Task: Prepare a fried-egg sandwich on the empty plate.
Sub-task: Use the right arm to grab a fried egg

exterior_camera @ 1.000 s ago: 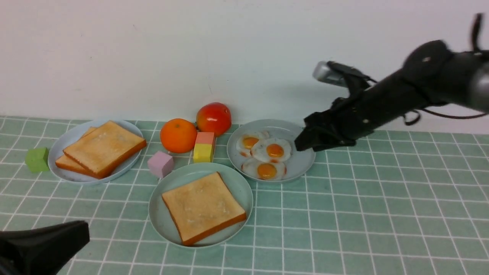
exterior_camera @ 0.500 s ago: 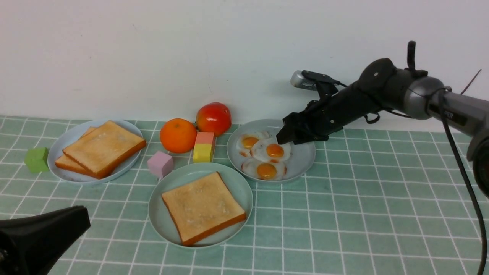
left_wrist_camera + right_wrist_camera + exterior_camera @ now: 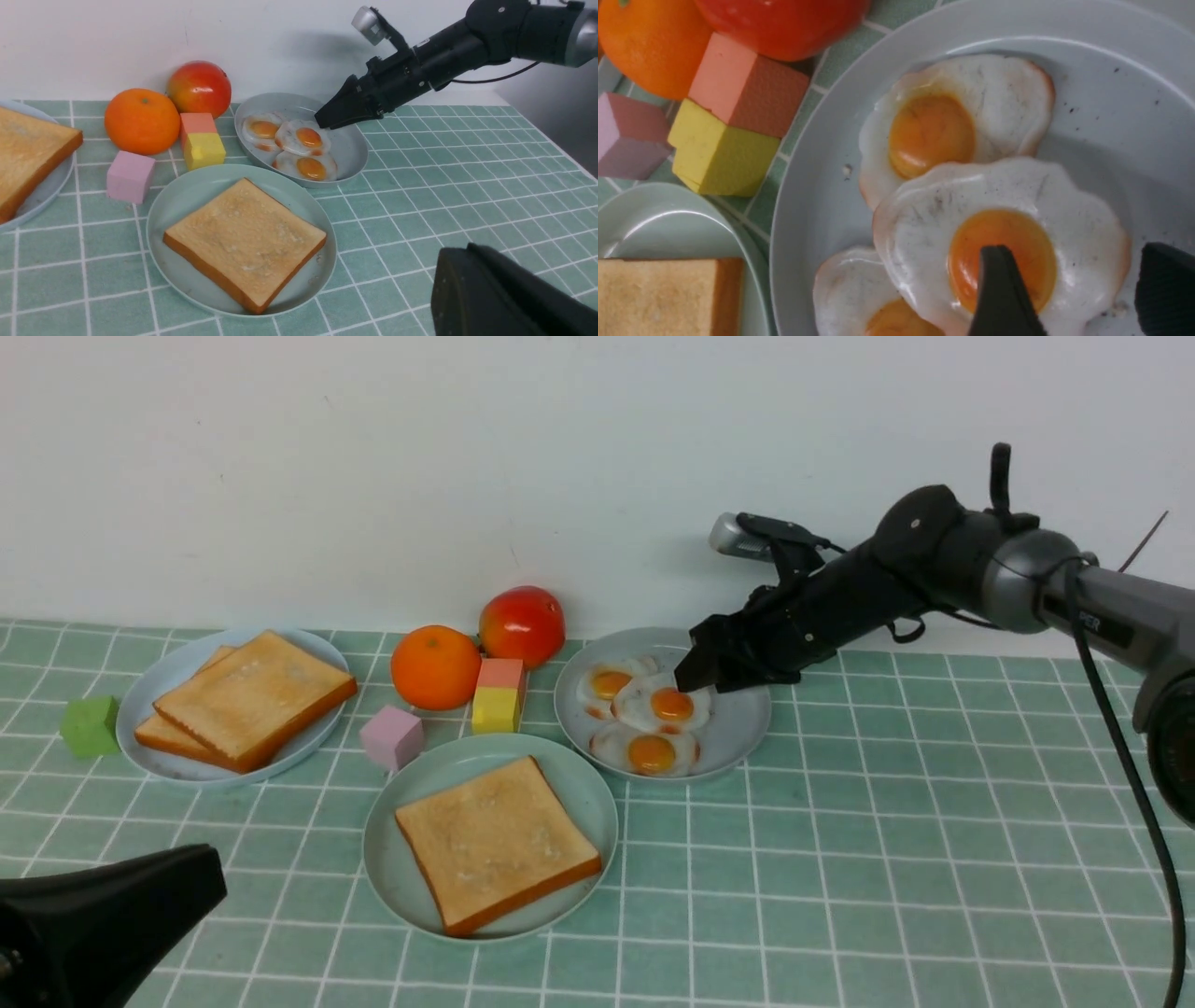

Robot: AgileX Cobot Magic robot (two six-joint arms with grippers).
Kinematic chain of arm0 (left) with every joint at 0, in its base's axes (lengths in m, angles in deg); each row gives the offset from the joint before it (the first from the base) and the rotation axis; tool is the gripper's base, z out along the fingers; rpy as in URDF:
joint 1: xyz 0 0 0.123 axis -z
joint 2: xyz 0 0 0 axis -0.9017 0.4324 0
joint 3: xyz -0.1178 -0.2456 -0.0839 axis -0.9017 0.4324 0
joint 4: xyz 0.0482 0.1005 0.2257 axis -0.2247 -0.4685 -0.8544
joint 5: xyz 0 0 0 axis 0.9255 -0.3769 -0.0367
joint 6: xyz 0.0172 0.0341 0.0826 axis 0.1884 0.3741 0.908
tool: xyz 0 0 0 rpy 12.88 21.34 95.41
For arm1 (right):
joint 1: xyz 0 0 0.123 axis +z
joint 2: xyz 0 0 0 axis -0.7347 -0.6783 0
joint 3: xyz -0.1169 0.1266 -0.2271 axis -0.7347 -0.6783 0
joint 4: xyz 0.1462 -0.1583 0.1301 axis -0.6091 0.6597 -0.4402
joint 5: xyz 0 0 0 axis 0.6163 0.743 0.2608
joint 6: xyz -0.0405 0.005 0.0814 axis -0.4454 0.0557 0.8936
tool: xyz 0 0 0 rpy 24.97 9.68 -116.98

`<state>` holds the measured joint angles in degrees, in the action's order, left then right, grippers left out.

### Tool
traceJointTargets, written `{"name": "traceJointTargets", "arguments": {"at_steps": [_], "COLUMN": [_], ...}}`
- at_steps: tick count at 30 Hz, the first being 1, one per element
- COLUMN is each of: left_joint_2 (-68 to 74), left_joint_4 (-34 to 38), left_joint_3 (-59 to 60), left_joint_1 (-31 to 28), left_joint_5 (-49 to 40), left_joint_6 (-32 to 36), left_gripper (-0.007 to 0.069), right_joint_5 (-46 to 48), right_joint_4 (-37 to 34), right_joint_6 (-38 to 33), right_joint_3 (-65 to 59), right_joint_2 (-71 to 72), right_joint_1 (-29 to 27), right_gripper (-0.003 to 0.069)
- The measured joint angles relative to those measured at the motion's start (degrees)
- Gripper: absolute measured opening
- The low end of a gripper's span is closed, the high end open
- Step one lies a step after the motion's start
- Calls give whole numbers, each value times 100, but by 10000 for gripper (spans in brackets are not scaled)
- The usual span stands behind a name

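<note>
Right jaws stand apart over the middle fried egg (image 3: 665, 703) of 3 on a blue-grey plate (image 3: 742, 733). Beside it, the mint-green plate (image 3: 397, 859) holds 1 toast slice (image 3: 495, 840) (left jaws, pressed together, sit low at left).

Matte black right arm (image 3: 896, 588), wedge-shaped right end effector (image 3: 689, 679), grey metal link (image 3: 1111, 607) with perhaps white lettering, thin black cable (image 3: 1117, 739).

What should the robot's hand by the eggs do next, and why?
Probably ease the right gripper down and close on the rim of the top fried egg. Its jaws are open, one finger over the egg and one past its edge, not yet gripping, and the toast on the mint-green plate has no egg.
</note>
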<state>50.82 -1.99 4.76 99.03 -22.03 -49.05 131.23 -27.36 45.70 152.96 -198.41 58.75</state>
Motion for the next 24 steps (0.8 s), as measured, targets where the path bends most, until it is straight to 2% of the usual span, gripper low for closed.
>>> {"name": "traceJointTargets", "arguments": {"at_steps": [6,13,24], "left_joint_2": [0,0,0], "left_joint_4": [39,58,192], "left_joint_3": [0,0,0], "left_joint_1": [0,0,0], "left_joint_5": [5,38,38], "left_joint_6": [0,0,0], "left_gripper": [-13,-13,-13], "right_joint_5": [70,19,-297], "right_joint_4": [-70,-139,-318], "right_joint_6": [0,0,237], "right_joint_3": [8,28,47], "right_joint_2": [-116,-154,-184], "right_joint_1": [0,0,0], "right_gripper": [391,345,340]}}
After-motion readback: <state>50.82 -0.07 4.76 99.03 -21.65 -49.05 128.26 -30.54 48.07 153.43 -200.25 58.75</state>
